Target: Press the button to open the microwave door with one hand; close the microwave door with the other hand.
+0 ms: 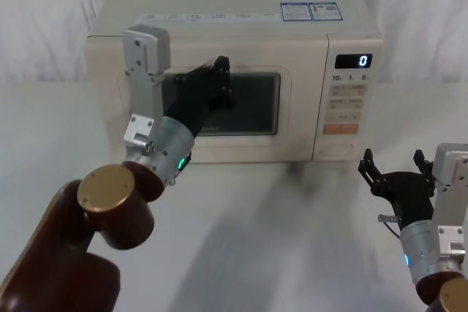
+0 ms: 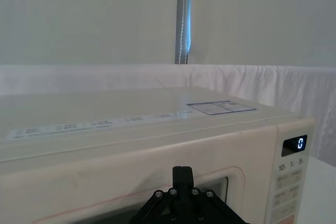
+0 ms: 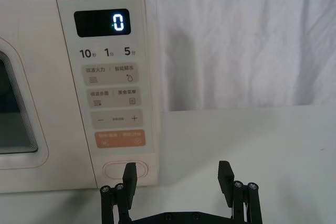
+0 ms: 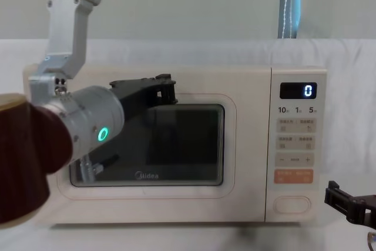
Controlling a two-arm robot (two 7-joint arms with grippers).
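Note:
The cream microwave (image 1: 234, 5) faces me on the table, and the microwave door (image 1: 296, 118) lies flush with its front. My left gripper (image 1: 221, 72) is raised at the upper edge of the door's dark window (image 4: 188, 139), fingers shut with nothing in them; I cannot tell whether the tips touch the door. The button (image 3: 113, 170), a wide cream pill-shaped key, sits at the bottom of the control panel (image 1: 347, 104) below the orange key (image 3: 119, 139). My right gripper (image 1: 393, 160) is open, low over the table, a short way back from the button.
The display (image 1: 354, 61) reads 0. White cloth hangs behind the microwave and covers the table (image 1: 278, 217). My left arm's brown link (image 1: 110, 202) crosses the lower left of the head view.

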